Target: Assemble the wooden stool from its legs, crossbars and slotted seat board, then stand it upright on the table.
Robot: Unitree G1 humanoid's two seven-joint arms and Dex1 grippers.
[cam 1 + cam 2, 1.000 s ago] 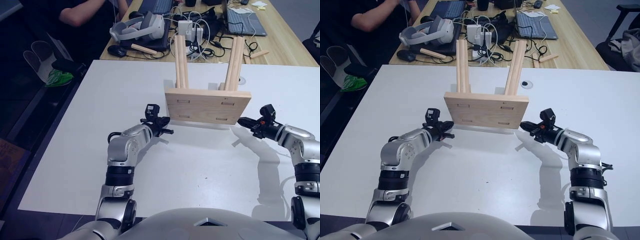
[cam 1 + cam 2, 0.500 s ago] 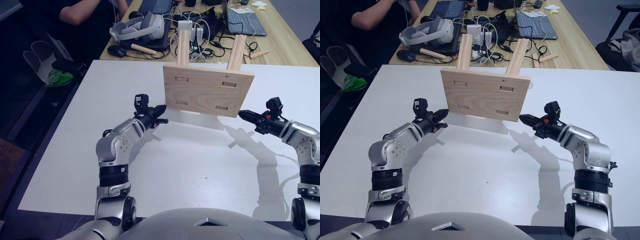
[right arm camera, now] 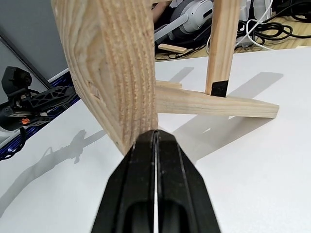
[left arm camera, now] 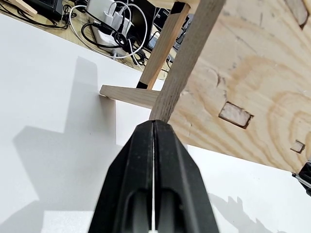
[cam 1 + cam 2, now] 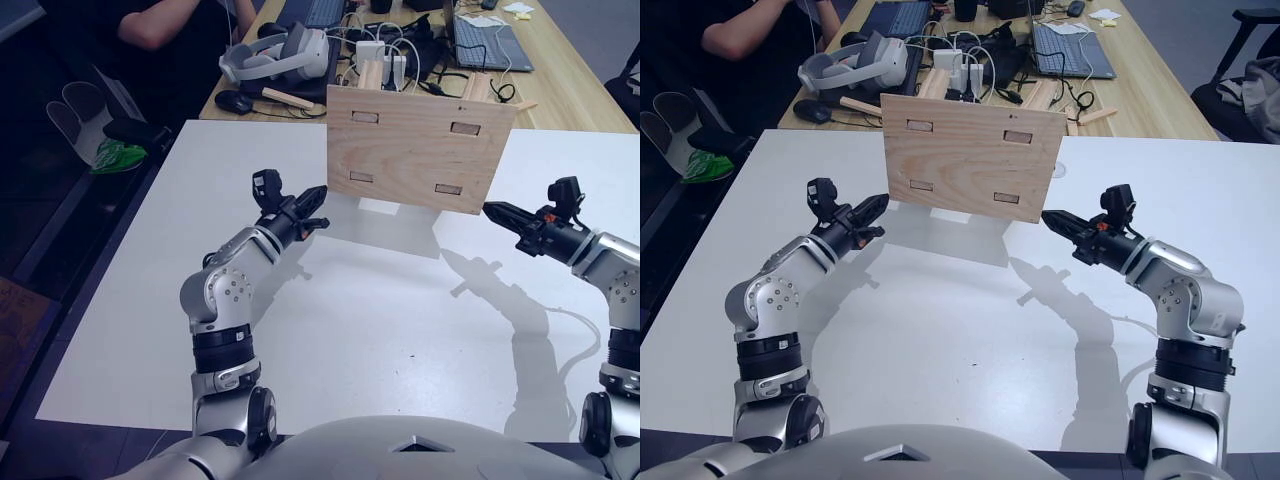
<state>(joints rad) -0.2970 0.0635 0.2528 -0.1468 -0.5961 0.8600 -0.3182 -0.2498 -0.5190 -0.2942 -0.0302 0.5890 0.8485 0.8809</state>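
Assembled stool [image 5: 965, 155] is held w/ seat board [image 5: 415, 150] nearly on edge over the bench [image 5: 350, 330], slotted face twd the robot, legs [image 4: 165, 43] pointing away behind it. L gripper [image 5: 316, 194] is set against the board's left edge and R gripper [image 5: 492, 209] against its right edge. Both prs of fingers [image 4: 136, 165] are pressed together w/ nothing pinched. Tips are prob. used as pushers so the board can be squeezed btwn them & pivoted. A leg [image 4: 129, 95] is seen low, at bench level. Upright stand is judged not yet reached.
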